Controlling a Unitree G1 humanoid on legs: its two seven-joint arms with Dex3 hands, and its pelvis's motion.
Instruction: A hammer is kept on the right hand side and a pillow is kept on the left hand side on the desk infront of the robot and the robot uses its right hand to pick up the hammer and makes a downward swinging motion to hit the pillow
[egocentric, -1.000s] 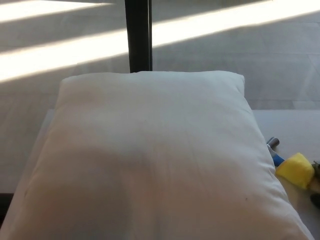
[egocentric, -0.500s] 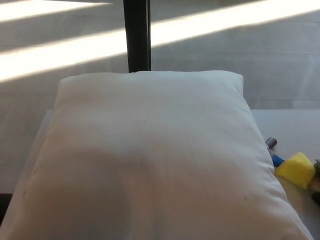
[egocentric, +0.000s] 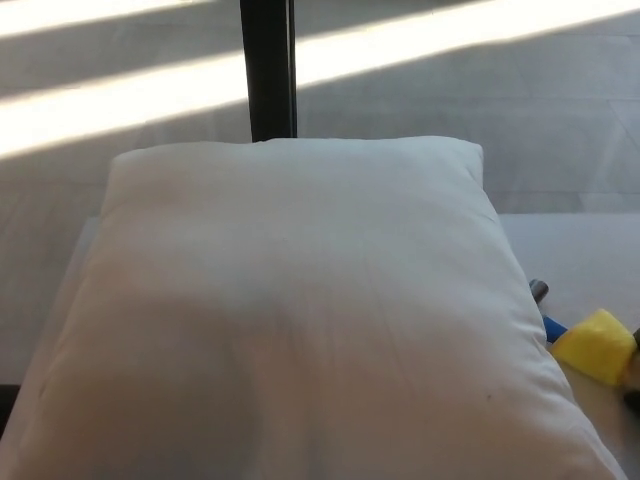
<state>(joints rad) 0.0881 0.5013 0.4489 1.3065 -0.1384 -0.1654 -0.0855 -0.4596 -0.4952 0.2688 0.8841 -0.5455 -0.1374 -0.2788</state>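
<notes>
Only a sliver of the right hand shows, so its grip cannot be told. The white pillow (egocentric: 290, 320) fills the bench (egocentric: 580, 255); at four o'clock, the hammer (egocentric: 590, 345) pokes out, mostly cut off.

- Left hand: not in view, nor any of the left arm.
- Right hand (egocentric: 634, 398): only a thin sliver shows, cut off by the right edge of the head view, low in the picture.
- Colour of that sliver: black to very dark grey, matte, with no shine on it.
- Shape: a rounded, blunt outline. Too little shows to tell thumb from finger, or one joint from another.
- Just above the dark part, at the same edge, is a small tan-brown patch. Cannot tell whether it belongs to the hand.
- Cables, screws, markings: the visible strip is too small and too blurred to make any out.
</notes>
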